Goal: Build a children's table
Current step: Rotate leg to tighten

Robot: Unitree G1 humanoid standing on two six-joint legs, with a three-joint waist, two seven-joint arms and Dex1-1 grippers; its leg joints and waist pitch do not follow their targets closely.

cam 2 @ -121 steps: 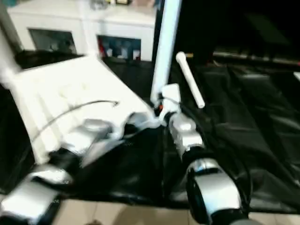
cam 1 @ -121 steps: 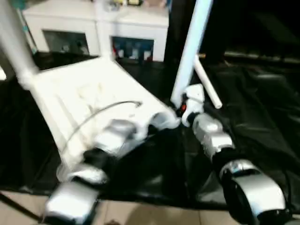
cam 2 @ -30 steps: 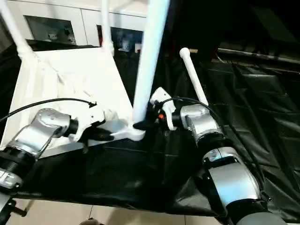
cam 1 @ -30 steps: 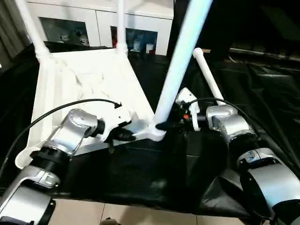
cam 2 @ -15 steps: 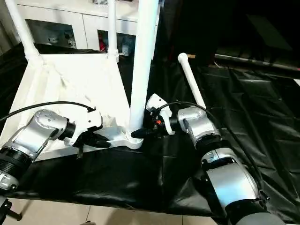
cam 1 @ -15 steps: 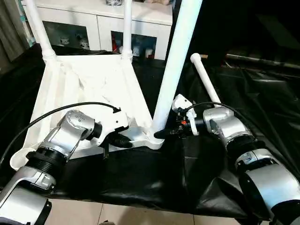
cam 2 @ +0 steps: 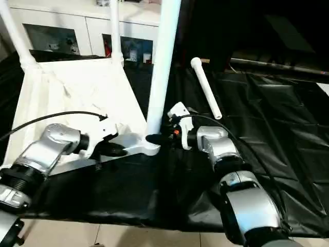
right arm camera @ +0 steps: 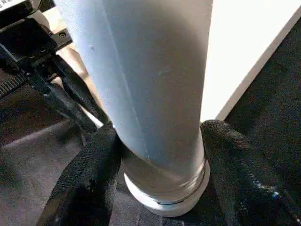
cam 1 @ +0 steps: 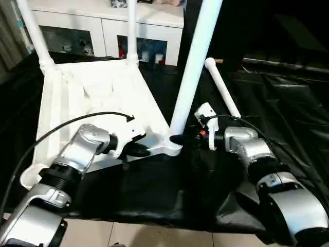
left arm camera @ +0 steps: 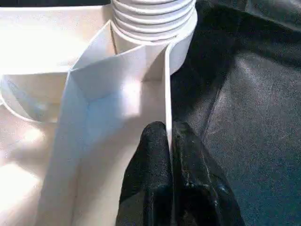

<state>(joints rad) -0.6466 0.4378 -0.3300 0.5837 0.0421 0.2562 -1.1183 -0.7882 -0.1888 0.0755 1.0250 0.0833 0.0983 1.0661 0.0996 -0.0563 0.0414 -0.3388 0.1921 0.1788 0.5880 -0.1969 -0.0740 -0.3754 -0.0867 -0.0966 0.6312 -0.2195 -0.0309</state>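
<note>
The white plastic table (cam 1: 97, 98) lies upside down on black sheeting (cam 1: 288, 113), ribbed underside up. The right claw (right arm camera: 157, 176) grips a smooth tapered leg (cam 1: 193, 67) at its socket; the left claw (left arm camera: 169, 141) pinches the thin rim beside it.

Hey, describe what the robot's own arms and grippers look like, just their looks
Both arms are chunky silver metallic segments with black ribbed joints. Each ends in a white wrist housing and a gripper of two black fingers: left gripper, right gripper. A thin black cable arcs over each forearm, and the right wrist carries a small red mark.
</note>
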